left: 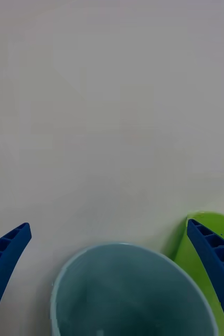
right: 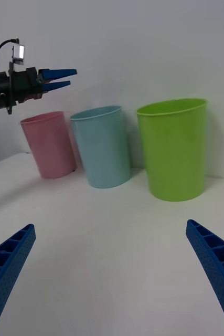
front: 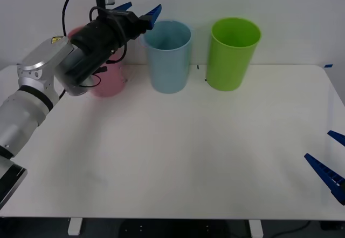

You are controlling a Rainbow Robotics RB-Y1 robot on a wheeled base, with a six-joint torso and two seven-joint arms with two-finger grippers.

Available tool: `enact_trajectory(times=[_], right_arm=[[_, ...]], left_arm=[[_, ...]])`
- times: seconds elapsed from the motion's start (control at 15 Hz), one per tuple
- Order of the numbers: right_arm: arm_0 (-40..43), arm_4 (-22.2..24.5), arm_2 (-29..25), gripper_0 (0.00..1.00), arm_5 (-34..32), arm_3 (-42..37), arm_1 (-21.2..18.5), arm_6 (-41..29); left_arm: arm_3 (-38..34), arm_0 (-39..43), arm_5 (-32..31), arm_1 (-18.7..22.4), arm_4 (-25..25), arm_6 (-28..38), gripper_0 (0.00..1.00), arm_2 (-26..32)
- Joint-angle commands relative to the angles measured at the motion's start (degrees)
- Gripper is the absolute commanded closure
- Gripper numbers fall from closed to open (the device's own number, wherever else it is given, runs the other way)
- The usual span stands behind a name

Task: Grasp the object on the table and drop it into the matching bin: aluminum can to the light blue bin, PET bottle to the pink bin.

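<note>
While the left gripper [front: 141,11] hangs up high by the blue bin [front: 169,57], its fingers are spread wide with nothing between them. From the left wrist view I'm looking down past both fingers into the blue bin's [left: 132,294] mouth, and I can't make out a can in there, though the bottom isn't really readable. No can on the table [front: 178,157] either, so honestly I can't tell where it is. My guess is it's inside the blue bin, which would put us at the tail end of the drop step, but that's a read, not something I can see.

If that's right, the next move is just pulling the left arm back and away from the bins without clipping the blue rim or the pink bin [front: 109,81] sitting right under its forearm. If the can isn't in, then it has to be found first.

The right gripper [front: 329,165] is parked well above the right edge of the table, wide open too, holding nothing.

Count: three bins in a row at the back (one pink, one blue, one green bin [front: 233,52]), two grippers, zero cans visible, zero bottles.
</note>
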Motion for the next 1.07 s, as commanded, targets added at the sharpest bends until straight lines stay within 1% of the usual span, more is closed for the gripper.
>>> enact_trajectory(times=[0.07,0.27,0.47,0.8,0.87,1.0,1.07], right_arm=[[0.0,0.0,0.0,0.0,0.0,0.0,0.0,0.0],[0.0,0.0,0.0,0.0,0.0,0.0,0.0,0.0],[0.0,0.0,0.0,0.0,0.0,0.0,0.0,0.0],[0.0,0.0,0.0,0.0,0.0,0.0,0.0,0.0],[0.0,0.0,0.0,0.0,0.0,0.0,0.0,0.0],[0.0,0.0,0.0,0.0,0.0,0.0,0.0,0.0],[0.0,0.0,0.0,0.0,0.0,0.0,0.0,0.0]], left_arm=[[-6.8,5.1,-0.1,3.2,1.7,-0.1,0.0,0.0],[-13.8,11.1,-0.2,5.5,2.0,-0.3,0.0,1.6],[-20.4,18.2,-1.4,5.9,-0.1,-0.5,0.0,6.2],[-28.7,29.8,-6.6,5.9,-6.2,-0.6,0.0,14.1],[-29.4,31.5,-8.1,6.0,-7.1,-0.7,0.0,15.3],[-30.6,34.8,-11.8,6.0,-11.0,-0.4,0.0,18.8],[-30.7,35.9,-13.2,6.0,-12.2,-0.3,0.0,20.2]])
